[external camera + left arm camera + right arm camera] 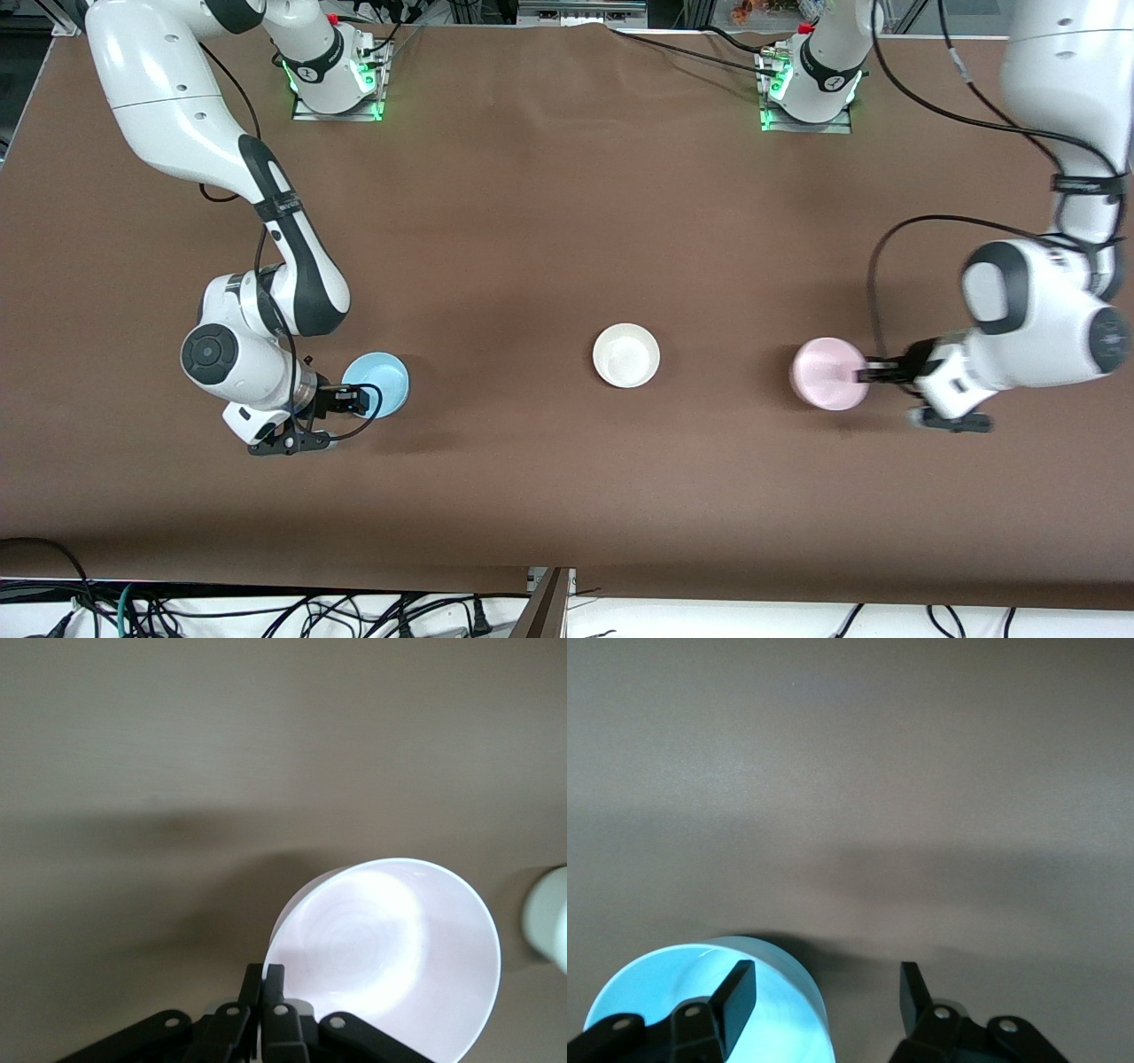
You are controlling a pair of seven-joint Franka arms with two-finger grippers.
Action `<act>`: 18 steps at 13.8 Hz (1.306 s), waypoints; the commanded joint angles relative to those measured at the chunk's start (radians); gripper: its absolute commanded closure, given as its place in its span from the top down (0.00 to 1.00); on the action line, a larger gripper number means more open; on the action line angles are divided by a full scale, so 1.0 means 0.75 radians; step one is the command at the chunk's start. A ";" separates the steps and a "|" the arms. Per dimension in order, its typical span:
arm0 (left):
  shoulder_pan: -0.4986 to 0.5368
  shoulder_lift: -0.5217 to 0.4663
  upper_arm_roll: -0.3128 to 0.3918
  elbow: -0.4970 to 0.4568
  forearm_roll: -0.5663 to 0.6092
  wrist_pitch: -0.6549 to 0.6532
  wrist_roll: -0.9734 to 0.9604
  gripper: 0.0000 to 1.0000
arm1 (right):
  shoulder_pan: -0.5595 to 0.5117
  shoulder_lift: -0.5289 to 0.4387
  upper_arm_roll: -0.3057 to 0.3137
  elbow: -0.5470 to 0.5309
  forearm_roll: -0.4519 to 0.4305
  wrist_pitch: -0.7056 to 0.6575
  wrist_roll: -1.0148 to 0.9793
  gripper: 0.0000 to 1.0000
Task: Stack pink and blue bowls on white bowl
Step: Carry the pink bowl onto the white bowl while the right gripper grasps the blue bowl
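White bowl [626, 355] sits mid-surface [567, 221], between the other two and well apart from each. Pink bowl [828, 373] lies toward the left arm's end; left end effector [864, 375] is clenched on its rim, one finger inside, one outside. Blue bowl [377, 383] lies toward the right arm's end; right end effector [361, 400] straddles its rim, fingers parted, not yet gripping. Bowls look light, rigid, glossy, likely slippery; a thin-rim pinch seems the sensible hold, kept level.

Two glossy white arms [177, 106] with black joint bands, black cables, green-lit bases, and black jaws.
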 commanded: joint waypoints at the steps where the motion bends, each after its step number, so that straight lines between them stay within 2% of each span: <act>1: -0.127 0.048 -0.077 0.072 0.002 0.049 -0.311 0.00 | -0.018 -0.008 0.006 0.006 0.004 -0.087 -0.030 0.69; 4: -0.286 0.090 -0.079 0.105 0.023 0.105 -0.525 0.00 | -0.018 -0.014 0.010 0.006 0.006 -0.185 -0.024 0.68; 9: -0.442 0.160 -0.089 0.144 0.106 0.191 -0.718 0.00 | -0.018 -0.016 0.012 0.006 0.010 -0.187 -0.020 0.20; 12: -0.463 0.172 -0.122 0.140 0.223 0.191 -0.736 0.00 | -0.020 -0.016 0.015 0.021 0.025 -0.220 -0.016 0.01; 14: -0.461 0.168 -0.134 0.133 0.233 0.191 -0.736 0.00 | -0.022 -0.016 0.010 0.061 0.088 -0.277 -0.018 0.00; 18: -0.461 0.174 -0.147 0.119 0.227 0.223 -0.734 0.00 | -0.012 -0.018 0.019 0.243 0.088 -0.475 -0.012 0.00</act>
